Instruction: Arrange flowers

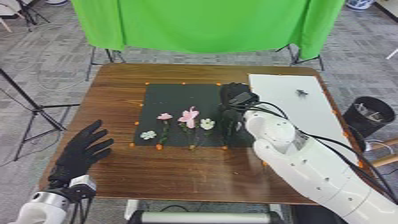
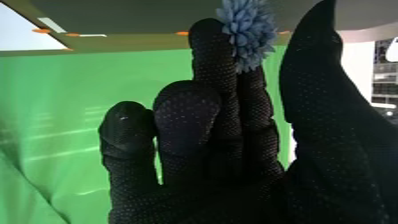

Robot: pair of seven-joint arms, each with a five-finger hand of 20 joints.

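In the head view, the right hand (image 1: 235,95) is seen over the right-hand part of a black mat (image 1: 169,98), and whether anything is grasped by it cannot be told. Just left of this hand, and closer to the robot, a white flower (image 1: 207,124) is laid, its small head ruffled and pale, with green on its stem. Beside that, farther from the hand, a large pink flower (image 1: 188,117) is set, its petals long, pointed and spread, with greenery below the bloom. Next, a small pink flower (image 1: 164,116) is seen, compact and rounded, carried on a thin, leafy green stem. Farthest left of the right hand, a little clustered white bloom (image 1: 147,135) is placed, lower down than the others. In the right wrist view, a blue flower (image 2: 249,30) is shown at the far end of the right hand (image 2: 213,200), its head dense and shaggy, made up of many fine, narrow, grey-blue petals. To the right of that hand, a white sheet (image 1: 298,115) is laid on the brown table (image 1: 178,175). The left hand (image 1: 82,150) is held relaxed and spread, with nothing grasped, well apart from the right one.
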